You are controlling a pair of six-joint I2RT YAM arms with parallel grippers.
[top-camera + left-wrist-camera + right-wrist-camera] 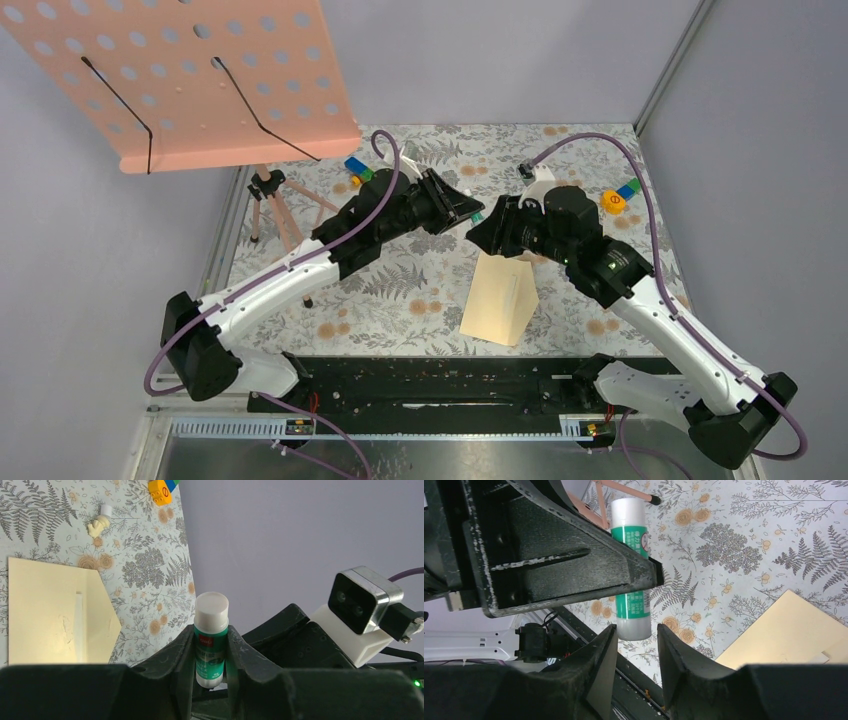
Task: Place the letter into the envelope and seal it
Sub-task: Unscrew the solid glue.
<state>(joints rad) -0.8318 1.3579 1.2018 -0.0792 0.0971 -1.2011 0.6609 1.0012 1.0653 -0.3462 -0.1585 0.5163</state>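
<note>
Above the bench [400, 300], between both arms | left claw [211, 652] squeezes the glue stick [633, 605], long way pointing at right claw [636, 645] | right claw open, jaws beside its cap end | envelope [498, 300] lies flat below, flap open, nearer right arm

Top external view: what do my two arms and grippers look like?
Left arm and right arm: white shells, black joints and bases, a purple cable along each. Left gripper and right gripper: matte black wedge fingers, scuffed whitish.
</note>
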